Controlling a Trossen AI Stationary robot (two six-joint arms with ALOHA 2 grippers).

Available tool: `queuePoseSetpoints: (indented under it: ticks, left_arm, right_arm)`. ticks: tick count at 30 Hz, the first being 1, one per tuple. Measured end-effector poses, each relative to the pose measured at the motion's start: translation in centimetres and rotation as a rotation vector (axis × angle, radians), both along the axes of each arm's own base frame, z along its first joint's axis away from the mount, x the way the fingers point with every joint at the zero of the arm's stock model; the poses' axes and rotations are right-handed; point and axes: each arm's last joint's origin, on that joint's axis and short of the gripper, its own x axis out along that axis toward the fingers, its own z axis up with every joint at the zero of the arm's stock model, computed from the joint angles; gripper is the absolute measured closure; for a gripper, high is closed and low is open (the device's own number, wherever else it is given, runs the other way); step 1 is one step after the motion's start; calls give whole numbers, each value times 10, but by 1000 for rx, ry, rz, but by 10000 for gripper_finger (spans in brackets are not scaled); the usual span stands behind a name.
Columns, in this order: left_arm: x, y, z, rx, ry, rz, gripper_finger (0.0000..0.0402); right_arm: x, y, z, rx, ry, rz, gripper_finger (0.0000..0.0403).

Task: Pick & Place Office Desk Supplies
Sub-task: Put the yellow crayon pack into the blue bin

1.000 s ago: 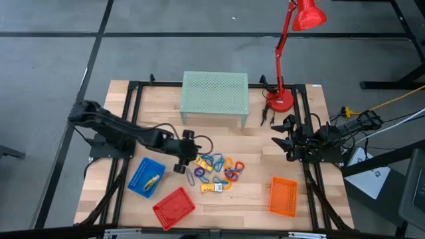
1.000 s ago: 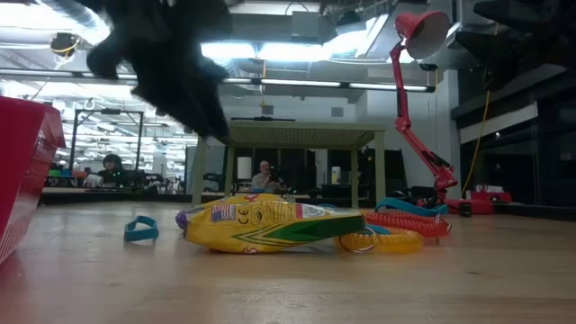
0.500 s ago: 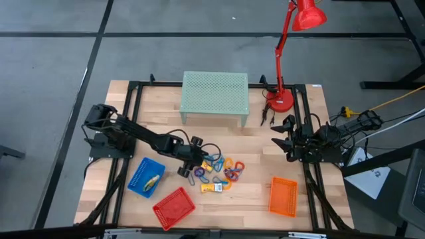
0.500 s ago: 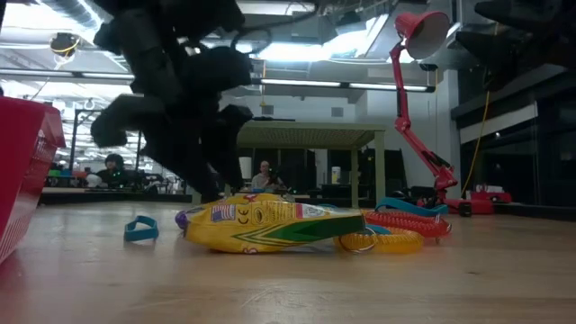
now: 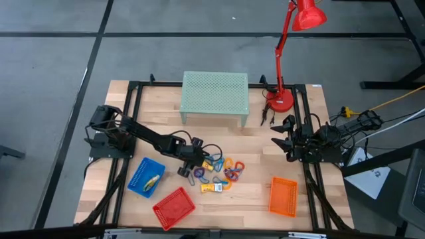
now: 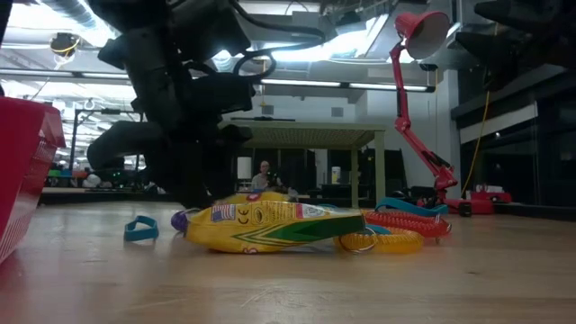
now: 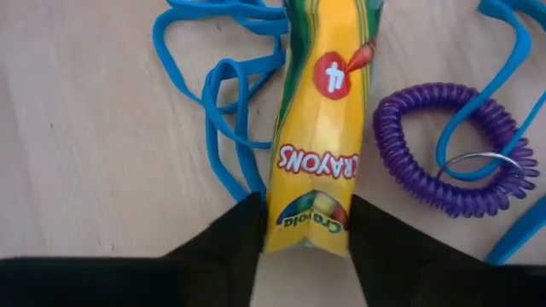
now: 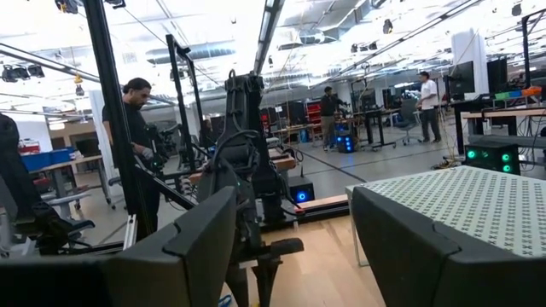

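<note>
— Wooden tabletop (image 5: 259, 196) under a bright workshop ceiling: what lay on it?

— Toward the table's centre, a heap of small supplies. A yellow crayon pack (image 7: 317, 136) sat at the heap's nine o'clock edge, with blue loops (image 7: 223, 111) touching it on one side and a purple coil ring (image 7: 439, 141) just beside it on the other. A second yellow pack (image 5: 212, 188) lay at the heap's six o'clock.

— And the left gripper (image 7: 305, 256)?

— It was down at the heap, one finger (image 7: 235, 234) on each side of the crayon pack's end, pressing against its edges. The jaws looked clamped on the pack, which lay on the wood.

— The right gripper (image 8: 294, 247)?

— Parked at the table's three o'clock edge, jaws wide apart, holding nothing.

— Baskets?

— A blue basket (image 5: 145, 176) at eight o'clock with something yellow inside, a red basket (image 5: 174, 207) at seven, an orange basket (image 5: 283, 196) at four. A green mesh stand (image 5: 214, 95) stood at twelve, a red lamp (image 5: 287, 53) at one.
</note>
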Motion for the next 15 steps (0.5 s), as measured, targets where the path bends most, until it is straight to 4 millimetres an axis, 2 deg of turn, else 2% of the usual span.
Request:
queuePoseSetpoints:
  ticks: [4, 7, 10, 15]
  left_arm:
    - [1, 0, 6, -8, 16, 15, 330]
    - [2, 0, 14, 0, 57, 17, 362]
    - [4, -3, 23, 2, 102, 26, 364]
    - [3, -14, 43, 1, 154, 25, 334]
  right_arm:
    - [0, 0, 0, -4, 3, -1, 167]
    - [0, 0, -1, -6, 6, -1, 167]
    - [0, 0, -1, -5, 6, -1, 167]
    - [0, 0, -1, -9, 12, -1, 167]
